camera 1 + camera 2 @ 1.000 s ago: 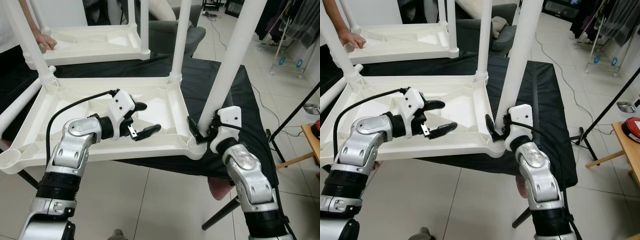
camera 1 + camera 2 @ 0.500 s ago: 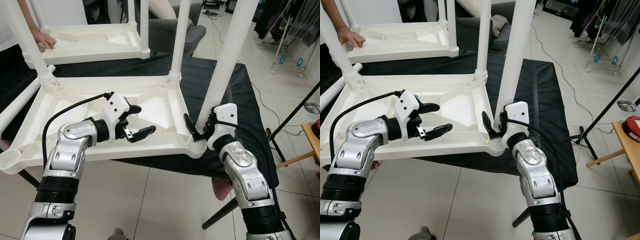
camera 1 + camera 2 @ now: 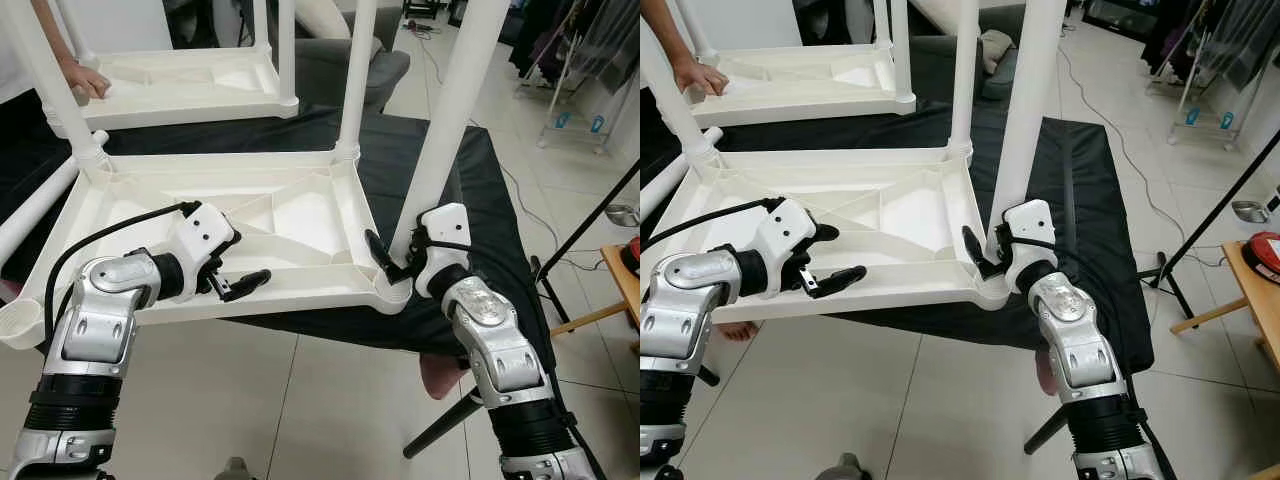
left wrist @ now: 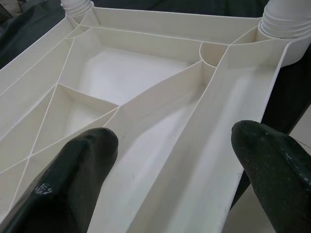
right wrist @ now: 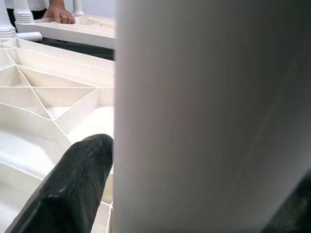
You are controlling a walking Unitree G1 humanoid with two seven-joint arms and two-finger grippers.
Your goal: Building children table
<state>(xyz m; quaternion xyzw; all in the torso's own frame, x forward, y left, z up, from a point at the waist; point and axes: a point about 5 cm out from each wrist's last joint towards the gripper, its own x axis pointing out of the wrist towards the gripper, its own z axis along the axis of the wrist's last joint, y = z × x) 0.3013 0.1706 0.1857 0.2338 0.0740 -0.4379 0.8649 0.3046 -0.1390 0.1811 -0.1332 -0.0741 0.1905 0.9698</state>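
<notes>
Leg-fitting stage judged in hand: white tabletop (image 3: 250, 215) is seen upside down, ribbed underside up, lying on a black cloth (image 3: 470, 220) over a folding stand, with the near right leg (image 3: 450, 130) standing upright in its corner socket (image 3: 392, 292). Right gripper (image 3: 395, 262) is placed at the foot of that leg, fingers open around it just above the socket. Left gripper (image 3: 228, 283) is held at the tabletop's near edge, fingers (image 4: 73, 174) spread apart, one over the ribs and one outside the rim, nothing gripped. Far leg (image 3: 357, 75) is already seated; a loose leg (image 3: 40, 205) lies at the left, and the near left socket (image 3: 18, 325) looks empty. A second upturned tabletop (image 3: 180, 85) lies beyond, a person's hand (image 3: 88, 80) resting on it. Next move is judged to call for the rim being steadied while the near right leg is pressed straight down, kept upright so it does not bind
</notes>
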